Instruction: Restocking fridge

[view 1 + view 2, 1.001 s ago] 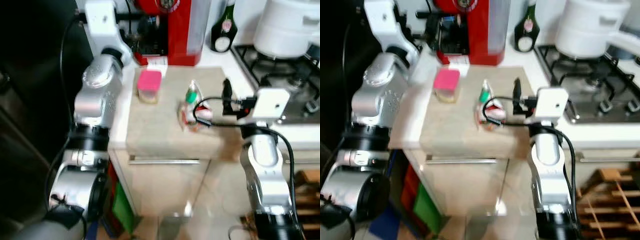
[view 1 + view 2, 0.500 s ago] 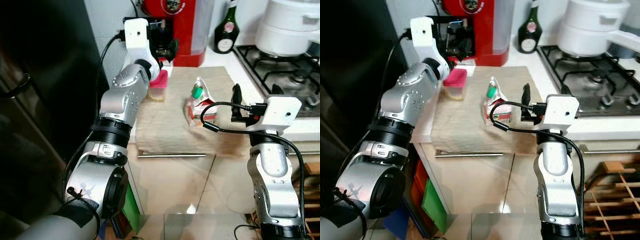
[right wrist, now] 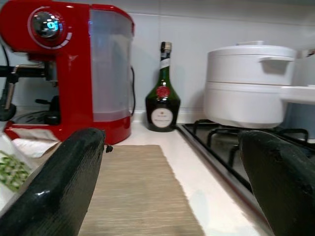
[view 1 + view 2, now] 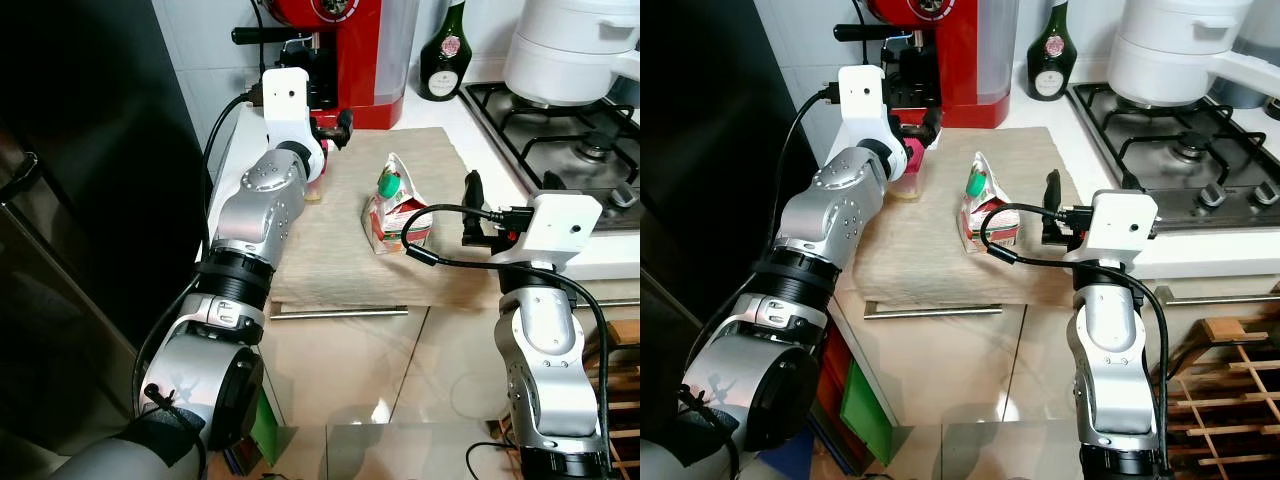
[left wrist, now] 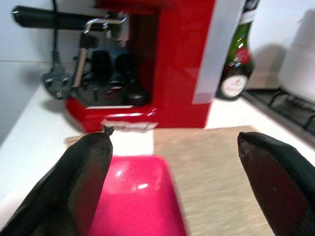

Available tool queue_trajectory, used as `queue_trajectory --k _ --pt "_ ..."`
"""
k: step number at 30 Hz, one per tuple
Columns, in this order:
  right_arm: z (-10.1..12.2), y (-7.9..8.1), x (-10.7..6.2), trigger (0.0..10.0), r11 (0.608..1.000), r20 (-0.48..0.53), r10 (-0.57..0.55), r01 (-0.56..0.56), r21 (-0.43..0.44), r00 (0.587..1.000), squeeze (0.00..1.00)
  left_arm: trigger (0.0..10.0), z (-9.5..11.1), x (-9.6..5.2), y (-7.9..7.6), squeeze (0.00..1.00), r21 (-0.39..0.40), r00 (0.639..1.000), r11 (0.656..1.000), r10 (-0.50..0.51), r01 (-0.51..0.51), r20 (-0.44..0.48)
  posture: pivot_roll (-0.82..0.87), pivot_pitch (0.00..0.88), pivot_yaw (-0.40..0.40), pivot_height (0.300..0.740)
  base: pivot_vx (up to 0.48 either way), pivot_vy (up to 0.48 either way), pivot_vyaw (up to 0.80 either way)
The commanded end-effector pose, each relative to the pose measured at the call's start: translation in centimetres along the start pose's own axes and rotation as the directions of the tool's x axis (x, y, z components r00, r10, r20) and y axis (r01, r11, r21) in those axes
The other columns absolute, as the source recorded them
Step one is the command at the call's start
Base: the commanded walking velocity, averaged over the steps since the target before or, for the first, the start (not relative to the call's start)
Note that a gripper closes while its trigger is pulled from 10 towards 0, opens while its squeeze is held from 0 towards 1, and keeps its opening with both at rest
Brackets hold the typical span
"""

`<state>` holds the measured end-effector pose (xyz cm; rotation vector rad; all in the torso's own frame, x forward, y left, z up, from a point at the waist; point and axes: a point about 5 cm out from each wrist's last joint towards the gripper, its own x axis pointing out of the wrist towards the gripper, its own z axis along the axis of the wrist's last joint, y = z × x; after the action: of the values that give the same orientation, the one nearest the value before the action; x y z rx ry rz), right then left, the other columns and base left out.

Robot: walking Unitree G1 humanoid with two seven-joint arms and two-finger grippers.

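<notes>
A small jar with a pink lid stands on the beige mat, close to the red coffee machine. My left gripper hovers open just above and behind the jar, one finger on each side of the lid, with nothing held. A crumpled carton with a green cap stands upright mid-mat. My right gripper is open at the mat's right edge, beside the carton and apart from it; one of its fingers points away from me.
A red coffee machine, a green bottle and a white pot on a gas hob line the back. A dark fridge front stands at left. A drawer handle runs under the counter edge.
The camera has pulled back and turned. My left arm has swung in from the left and lowered its open gripper over the pink-lidded jar. The right arm has held its place by the carton.
</notes>
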<state>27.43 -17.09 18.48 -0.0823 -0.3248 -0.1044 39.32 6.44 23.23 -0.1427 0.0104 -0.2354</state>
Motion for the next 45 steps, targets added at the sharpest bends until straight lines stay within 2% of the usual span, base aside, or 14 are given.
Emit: queue_trajectory --k 1,8,9,11,26,27,34,41,45 --pt "0.0 0.2 -0.2 10.0 1.000 -0.005 -0.001 0.001 0.001 1.000 0.38 10.0 0.1 0.0 0.3 0.00 0.023 1.000 1.000 0.020 -0.020 0.007 -0.16 0.008 0.120 0.740 0.000 0.000 0.00" --pt "-0.1 0.3 -0.1 10.0 1.000 -0.009 0.004 -0.004 0.005 1.000 0.37 10.0 -0.9 -0.2 -0.3 0.00 0.045 0.999 0.999 0.026 -0.024 -0.029 -0.16 0.006 0.119 0.740 0.000 0.000 0.00" --pt "-0.1 0.3 -0.1 10.0 1.000 -0.009 0.005 -0.005 0.005 1.000 0.38 10.0 -1.0 -0.2 -0.2 0.96 0.042 0.999 0.998 0.037 -0.035 -0.031 -0.16 0.006 0.119 0.740 0.000 0.000 0.00" --pt "-0.1 0.3 -0.1 10.0 1.000 -0.010 0.006 -0.006 0.005 1.000 0.38 10.0 -1.0 -0.2 -0.2 1.00 0.026 0.999 0.999 0.031 -0.030 -0.028 -0.16 0.006 0.119 0.740 0.000 0.000 0.00" --pt "-0.3 0.3 -0.2 10.0 1.000 -0.018 0.010 -0.010 0.005 1.000 0.38 10.0 -1.9 -0.2 -0.5 1.00 0.039 0.998 0.999 0.019 -0.016 -0.064 -0.16 0.007 0.117 0.740 0.000 0.000 0.00" --pt "-0.3 0.3 -0.2 10.0 1.000 -0.018 0.010 -0.010 0.005 1.000 0.38 10.0 -2.0 -0.2 -0.6 0.00 0.039 0.998 0.999 0.014 -0.012 -0.064 -0.16 0.007 0.116 0.740 0.000 0.000 0.00" --pt "-0.3 0.4 -0.2 10.0 1.000 -0.020 0.015 -0.015 0.006 1.000 0.38 10.0 -2.7 -0.3 -1.1 0.00 0.058 0.995 0.998 0.007 -0.001 -0.097 -0.17 0.007 0.116 0.740 0.000 0.000 0.00" --pt "-0.3 0.4 -0.3 10.0 1.000 -0.021 0.018 -0.017 0.007 1.000 0.38 10.0 -3.5 -0.5 -0.7 0.00 0.050 0.990 0.998 0.045 -0.039 -0.134 -0.17 0.008 0.116 0.740 0.000 0.000 0.00" --pt "-0.2 0.0 -1.2 10.0 0.999 -0.027 0.038 -0.038 0.007 0.999 0.38 10.0 -3.5 -0.6 -0.2 0.00 0.060 0.989 0.995 0.082 -0.075 -0.123 -0.16 0.002 0.113 0.740 0.000 0.000 0.00"
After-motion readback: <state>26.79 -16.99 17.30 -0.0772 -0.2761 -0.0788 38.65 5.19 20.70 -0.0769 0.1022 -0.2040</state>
